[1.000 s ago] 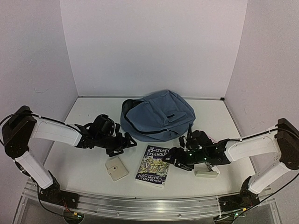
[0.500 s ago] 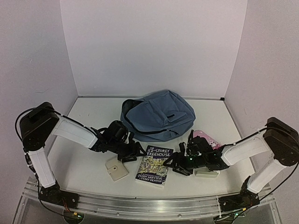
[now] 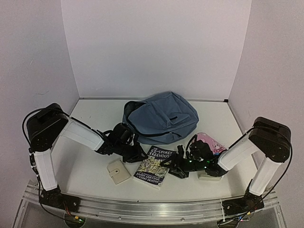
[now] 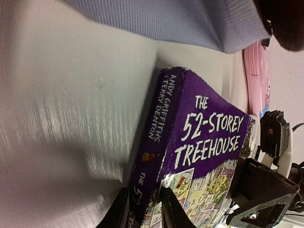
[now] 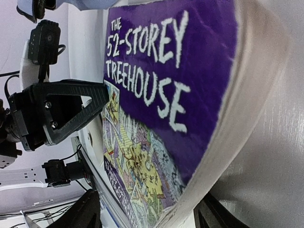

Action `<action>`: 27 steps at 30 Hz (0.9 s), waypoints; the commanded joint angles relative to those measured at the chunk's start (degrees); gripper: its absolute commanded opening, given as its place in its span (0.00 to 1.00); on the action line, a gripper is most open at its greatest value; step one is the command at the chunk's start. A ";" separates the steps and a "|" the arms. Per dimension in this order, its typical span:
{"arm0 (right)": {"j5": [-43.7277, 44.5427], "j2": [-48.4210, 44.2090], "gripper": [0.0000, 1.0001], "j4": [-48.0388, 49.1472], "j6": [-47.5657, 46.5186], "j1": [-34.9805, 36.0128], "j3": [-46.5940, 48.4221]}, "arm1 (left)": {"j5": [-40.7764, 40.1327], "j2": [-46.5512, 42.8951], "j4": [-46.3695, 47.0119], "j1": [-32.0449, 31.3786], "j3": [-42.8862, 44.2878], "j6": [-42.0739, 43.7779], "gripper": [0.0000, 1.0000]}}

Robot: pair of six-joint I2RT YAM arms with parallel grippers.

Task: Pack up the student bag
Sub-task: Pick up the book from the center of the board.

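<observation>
Black left jaws are pinching the spine edge of the purple paperback book (image 3: pixel 153 166); right jaws are straddling its cream page edge, grip unclear. On the white surface (image 3: pixel 90 166), the slate-blue fabric student bag (image 3: pixel 159 118) is lying just beyond the book.

This is a robotics lab test cell. Plain white walls (image 3: pixel 156 47) box in a white worktop (image 3: pixel 80 173) on three sides. Two white-and-black robot arms, the left arm (image 3: pixel 83 135) and the right arm (image 3: pixel 235 153), stand bolted to an aluminium rail (image 3: pixel 142 209) along its near edge.
</observation>
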 commanded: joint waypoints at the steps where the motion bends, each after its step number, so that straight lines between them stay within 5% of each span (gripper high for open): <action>1: -1.20 4.61 0.63 5.67 1.97 0.83 0.41 | 6.65 2.36 6.88 -3.35 -0.97 -2.67 0.17; 6: 0.50 3.50 0.40 6.38 2.00 0.78 -0.15 | 6.73 1.88 7.92 -3.52 -1.27 -3.11 0.15; 10: 2.30 0.54 0.11 6.45 2.02 0.81 -0.83 | 5.25 0.39 6.10 -3.52 -1.41 -2.12 0.15; 13: 3.51 -3.69 0.02 6.36 1.35 0.81 -1.40 | 2.54 -2.46 2.22 -3.44 -1.36 -0.61 0.21; 16: 5.63 -10.42 0.00 3.50 -0.90 0.79 -1.55 | -1.85 -6.82 -3.32 -3.37 -1.00 1.54 0.37; 20: 9.12 -20.74 0.00 -8.13 -7.15 0.79 1.19 | -7.40 -15.18 -9.67 -3.24 -0.12 4.35 0.72; 27: 8.09 -34.41 0.00 -21.52 -18.92 0.73 10.55 | -6.95 -28.74 -14.87 -3.00 1.85 11.23 0.86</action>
